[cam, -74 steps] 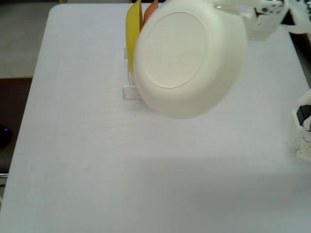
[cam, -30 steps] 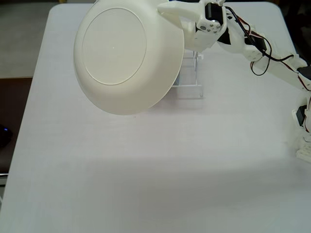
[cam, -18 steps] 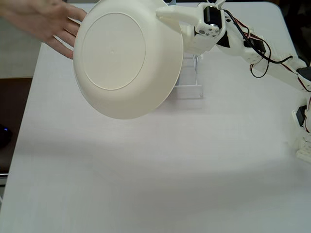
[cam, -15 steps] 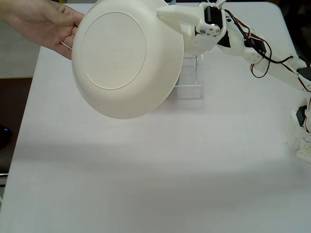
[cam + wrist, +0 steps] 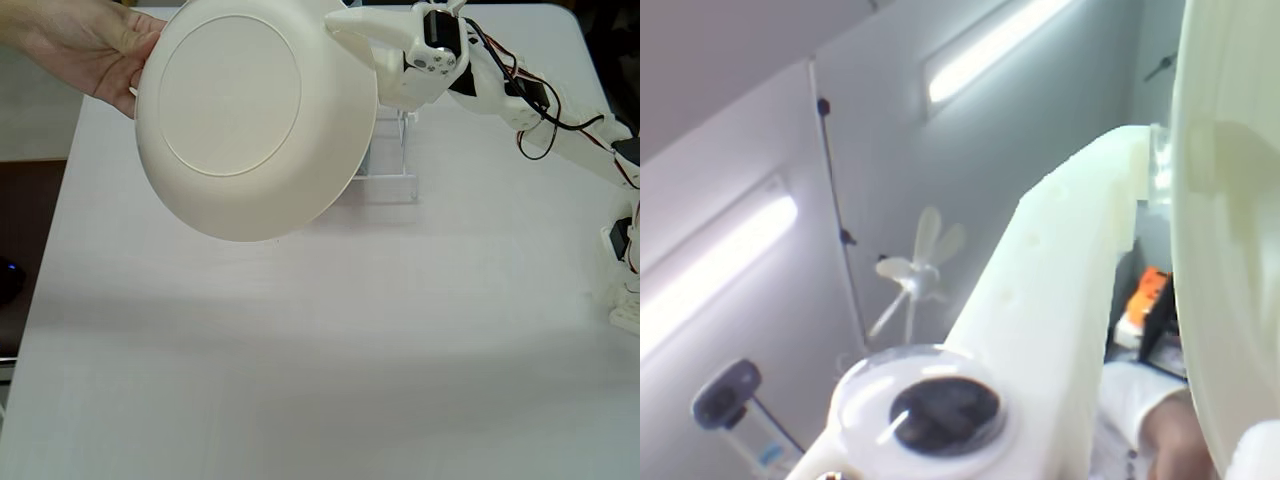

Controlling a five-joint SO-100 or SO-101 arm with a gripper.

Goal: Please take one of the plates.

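Gripper [image 5: 345,22] on our white two-finger arm was clamped on the rim of the glossy cream-white round plate [image 5: 258,115], at its upper right edge in the fixed view. Jaws were closed down to the rim's thickness; we saw one pale finger [image 5: 365,28] lying across the plate's edge.

Plate was held up in the air, tilted, underside and foot ring facing the fixed camera, over the far left part of the white table [image 5: 300,380]. It cast a broad shadow on the tabletop below.

We also saw a bare human hand [image 5: 85,45] coming in from the top left corner of the fixed view, fingers touching the plate's left rim.

White wire plate rack [image 5: 390,170] stood on the table just behind and right of the plate, partly hidden by it. We couldn't tell what else sat in the rack.

Wrist view: plate's edge [image 5: 1230,230] filled the right side, pale gripper finger [image 5: 1060,300] pressed against it. Camera looked up at a ceiling with light strips and a fan [image 5: 915,270].
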